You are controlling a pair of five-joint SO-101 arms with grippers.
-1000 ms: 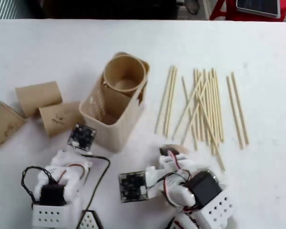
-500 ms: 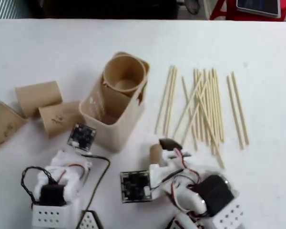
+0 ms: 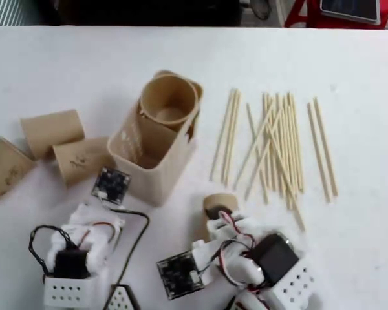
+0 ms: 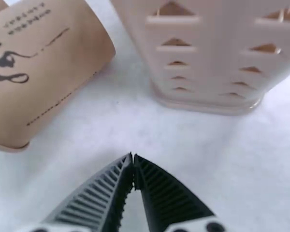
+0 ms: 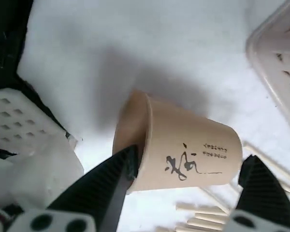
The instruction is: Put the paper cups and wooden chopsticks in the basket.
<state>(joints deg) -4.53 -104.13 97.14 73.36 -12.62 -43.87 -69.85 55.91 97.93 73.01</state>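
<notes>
A tan paper cup (image 5: 183, 147) lies lengthwise between my right gripper's (image 5: 189, 163) fingers, one finger at its rim and the other at its base. In the high view that cup (image 3: 217, 204) sits just ahead of the right arm, to the right of the basket (image 3: 156, 169). The cream slotted basket holds one upright cup (image 3: 169, 100). Three more cups (image 3: 52, 131) (image 3: 81, 160) (image 3: 5, 169) lie on their sides to its left. Wooden chopsticks (image 3: 275, 142) are scattered to the right. My left gripper (image 4: 133, 166) is shut and empty, low over the table between a lying cup (image 4: 36, 63) and the basket (image 4: 208, 53).
The white table (image 3: 84, 64) runs far back behind the basket. The left arm (image 3: 74, 248) stands at the near edge with black cables (image 3: 139, 236) trailing beside it. A red chair (image 3: 339, 13) stands beyond the table's far edge.
The right arm has turned at the wrist and shifted slightly left, and the cup in its gripper now shows more fully. The left arm has not moved.
</notes>
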